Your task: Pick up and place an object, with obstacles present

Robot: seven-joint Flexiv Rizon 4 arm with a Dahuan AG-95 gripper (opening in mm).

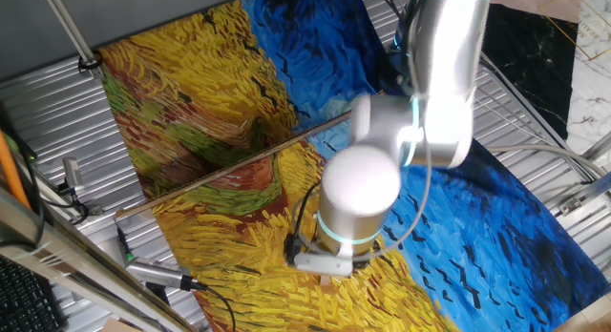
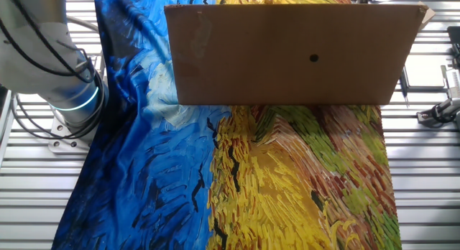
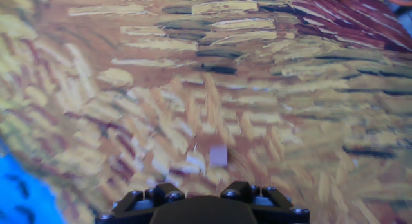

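Observation:
The object, a tiny pale tan block, lies on the yellow part of the painted cloth, seen in the hand view a little ahead of my gripper. Only the gripper's two black knuckles show at the bottom edge. They stand apart with nothing between them. In one fixed view the arm's white wrist hangs low over the yellow cloth and hides both the gripper and the block. In the other fixed view the block is hidden behind the cardboard.
An upright cardboard board stands across the cloth. It appears edge-on as a thin brown line just behind the arm. The robot base is at the left. Cables and tools lie on the metal table beside the cloth.

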